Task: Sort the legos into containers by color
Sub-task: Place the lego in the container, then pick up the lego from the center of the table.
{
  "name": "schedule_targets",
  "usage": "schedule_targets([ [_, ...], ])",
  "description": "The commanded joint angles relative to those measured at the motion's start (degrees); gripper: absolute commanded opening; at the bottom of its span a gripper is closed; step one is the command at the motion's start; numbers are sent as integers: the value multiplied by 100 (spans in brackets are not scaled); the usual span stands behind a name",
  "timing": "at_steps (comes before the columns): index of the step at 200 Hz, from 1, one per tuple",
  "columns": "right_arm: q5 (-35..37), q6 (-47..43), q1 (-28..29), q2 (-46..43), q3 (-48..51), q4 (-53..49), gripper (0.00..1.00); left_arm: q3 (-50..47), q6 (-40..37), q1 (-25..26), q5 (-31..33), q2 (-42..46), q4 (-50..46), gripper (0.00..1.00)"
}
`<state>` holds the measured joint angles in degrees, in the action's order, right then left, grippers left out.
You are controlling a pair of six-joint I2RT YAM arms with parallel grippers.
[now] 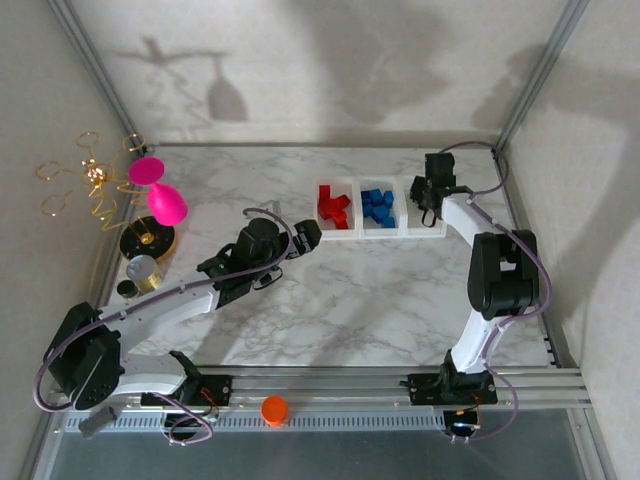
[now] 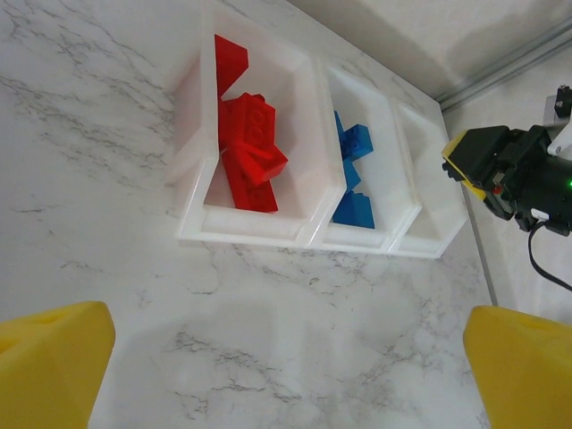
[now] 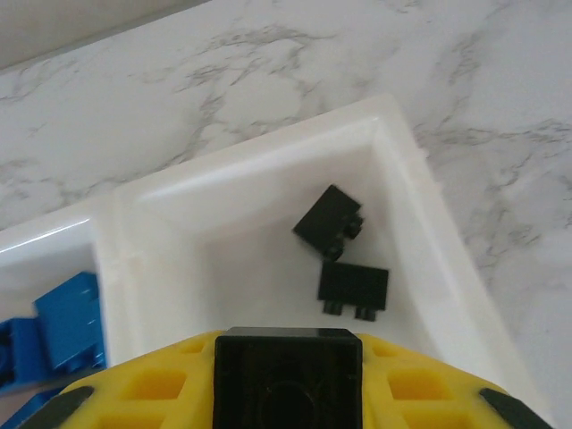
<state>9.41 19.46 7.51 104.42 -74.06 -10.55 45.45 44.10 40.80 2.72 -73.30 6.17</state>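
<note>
Three joined white containers point(image 1: 352, 233) sit at the back right of the table. The left one holds red legos point(image 1: 334, 205) point(image 2: 250, 147), the middle one blue legos point(image 1: 378, 207) point(image 2: 354, 174) point(image 3: 64, 329). Two black legos point(image 3: 331, 220) point(image 3: 353, 287) lie in the right container point(image 3: 268, 170). My right gripper point(image 1: 430, 193) point(image 3: 288, 386) hangs over that container, shut on a black lego point(image 3: 288, 371). My left gripper point(image 1: 306, 234) point(image 2: 286, 366) hovers above bare table just in front of the red container, open, nothing between its yellow fingers point(image 2: 54, 357).
A pink goblet point(image 1: 160, 195), a gold wire stand point(image 1: 90, 180) and a silver can point(image 1: 143, 270) stand at the far left. An orange round cap point(image 1: 274, 409) rests on the front rail. Walls and frame posts close in the back and sides.
</note>
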Motion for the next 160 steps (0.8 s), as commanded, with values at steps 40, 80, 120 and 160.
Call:
schedule_targets([
  [40, 44, -171, -12, 409, -568, -245, 49, 262, -128, 34, 2, -11, 53, 100],
  [80, -25, -192, 97, 42, -483, -406, 60, 254, -182, 34, 94, 167, -67, 100],
  [120, -155, -113, 560, -617, 73, -332, 64, 202, -198, 34, 312, 490, -336, 100],
  [160, -407, -127, 1364, -1030, 615, -271, 67, -73, -119, 25, 692, 1039, -739, 100],
])
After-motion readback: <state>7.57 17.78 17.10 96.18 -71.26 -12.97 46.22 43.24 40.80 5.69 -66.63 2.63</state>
